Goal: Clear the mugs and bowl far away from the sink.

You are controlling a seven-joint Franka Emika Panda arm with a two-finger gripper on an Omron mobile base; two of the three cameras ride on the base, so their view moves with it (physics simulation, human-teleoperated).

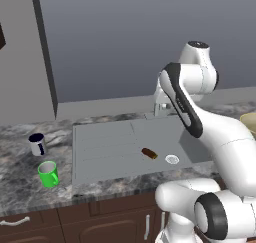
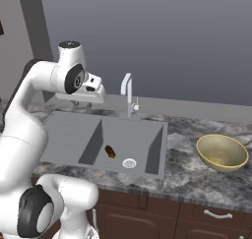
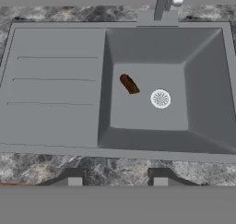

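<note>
The green mug (image 1: pixel 48 174) stands on the marble counter left of the sink (image 1: pixel 105 144), near the front edge. Behind it is the white mug (image 1: pixel 36 144) with a navy rim. The tan-yellow bowl (image 2: pixel 222 152) rests on the counter right of the sink (image 2: pixel 66 134). My gripper (image 3: pixel 116 179) hangs high over the sink (image 3: pixel 55 103) and looks down at the basin and draining board. Its fingers are open, with nothing between them. In the right base view the gripper (image 2: pixel 78 103) is above the draining board's back edge.
A small brown bottle-like item (image 3: pixel 129 84) lies in the basin beside the round drain (image 3: pixel 160 98). The silver faucet (image 2: pixel 128 99) rises behind the basin. A grey wall backs the counter, and cabinet doors with handles (image 2: pixel 216 214) run below.
</note>
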